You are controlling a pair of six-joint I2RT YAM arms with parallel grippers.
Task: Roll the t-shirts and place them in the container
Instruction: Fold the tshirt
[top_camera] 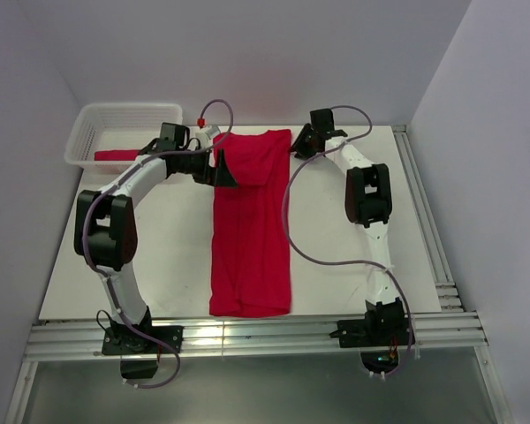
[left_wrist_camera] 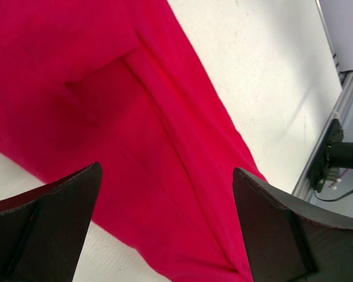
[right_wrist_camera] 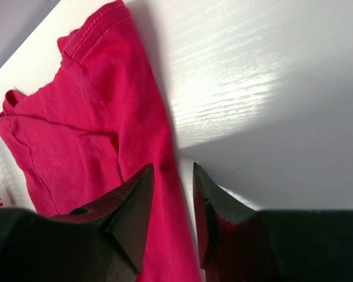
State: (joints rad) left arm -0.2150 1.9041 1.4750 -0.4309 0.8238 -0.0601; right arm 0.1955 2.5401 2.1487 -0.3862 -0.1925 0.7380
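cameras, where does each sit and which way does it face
top external: above and behind the robot, looking down on the table; left arm, right arm, t-shirt and basket show
left wrist: on the left arm, looking down through the open left gripper onto the t-shirt
right wrist: on the right arm, facing the t-shirt's edge past the right gripper
shared: both wrist views show that t-shirt

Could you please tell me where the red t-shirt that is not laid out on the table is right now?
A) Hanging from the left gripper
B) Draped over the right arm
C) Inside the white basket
C: the red t-shirt lies inside the white basket at the far left, while the other t-shirt lies on the table.
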